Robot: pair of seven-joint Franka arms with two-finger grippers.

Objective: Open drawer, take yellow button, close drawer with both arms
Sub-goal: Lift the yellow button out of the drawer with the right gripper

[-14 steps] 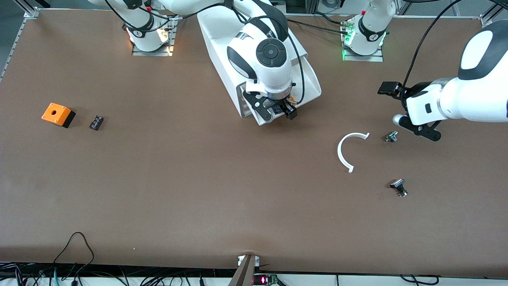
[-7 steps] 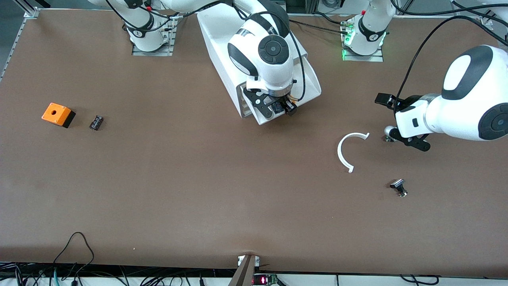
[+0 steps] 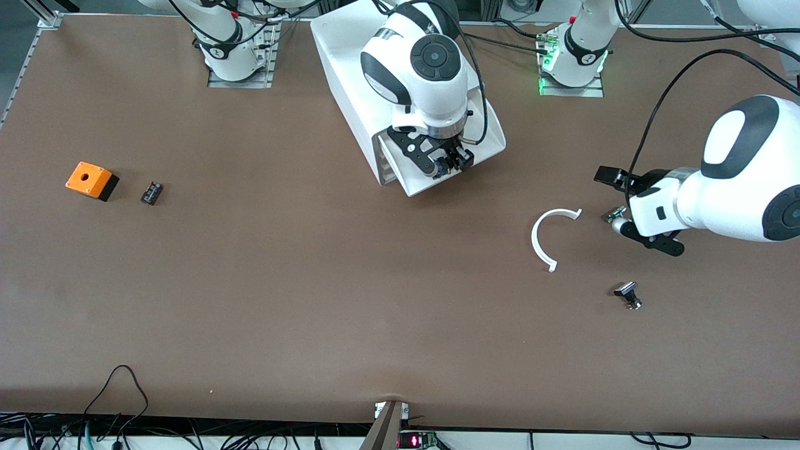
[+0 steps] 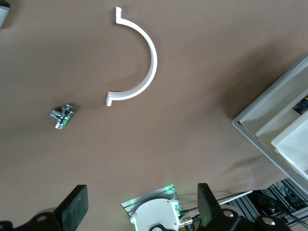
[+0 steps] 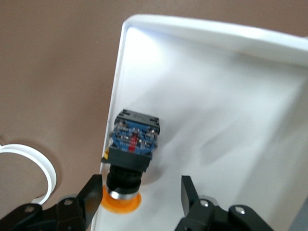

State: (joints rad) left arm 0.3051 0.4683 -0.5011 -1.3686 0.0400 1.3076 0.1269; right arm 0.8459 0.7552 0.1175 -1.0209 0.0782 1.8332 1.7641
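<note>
Drawer (image 3: 437, 178) is pulled out from the top of the white cabinet (image 3: 350, 75), w/ its cream front toward the front camera. Button (image 5: 131, 149) is seen lying inside the drawer against one side wall, blue-black body up, orange cap (image 5: 121, 201) at the wall's foot. Right gripper (image 3: 451, 164) is held over the drawer, just above the button; jaws are spread apart w/ the button between them, nothing gripped.

Left gripper (image 3: 647, 234) is held high over the tabletop (image 3: 312, 300) toward the left arm's end, well apart from the drawer; jaws released, empty. White curved strip (image 3: 547, 237) lies between drawer and left gripper. Small silver knob piece (image 4: 62, 116) is seen just beside the left gripper; a 2nd knob piece (image 3: 628, 295) lies nearer the front camera than the drawer. Orange box (image 3: 90, 180) and small dark block (image 3: 151, 192) are set toward the right arm's end.
</note>
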